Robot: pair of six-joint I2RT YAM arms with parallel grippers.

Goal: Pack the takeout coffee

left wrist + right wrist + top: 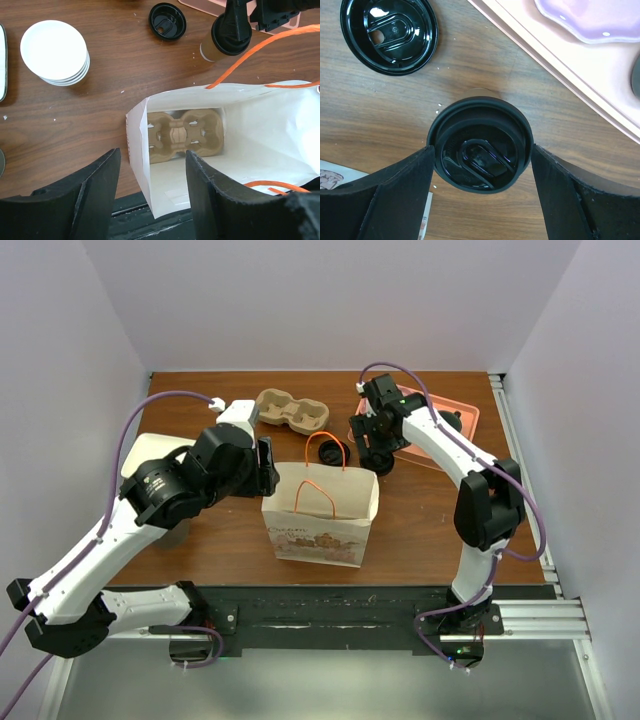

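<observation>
The takeout coffee [479, 160] stands upright, its long axis vertical, just behind the paper bag [320, 512], off the bag's far right corner. The right gripper [482, 149] hangs straight above the cup, jaws spread to both sides of its black lid and close to the rim, not squeezing as far as I see. So the right arm is clearly the nearer one. The left gripper [153, 154] hovers over the bag's open mouth, jaws apart and empty. A pulp carrier [184, 135] lies at the bottom of the bag.
</observation>
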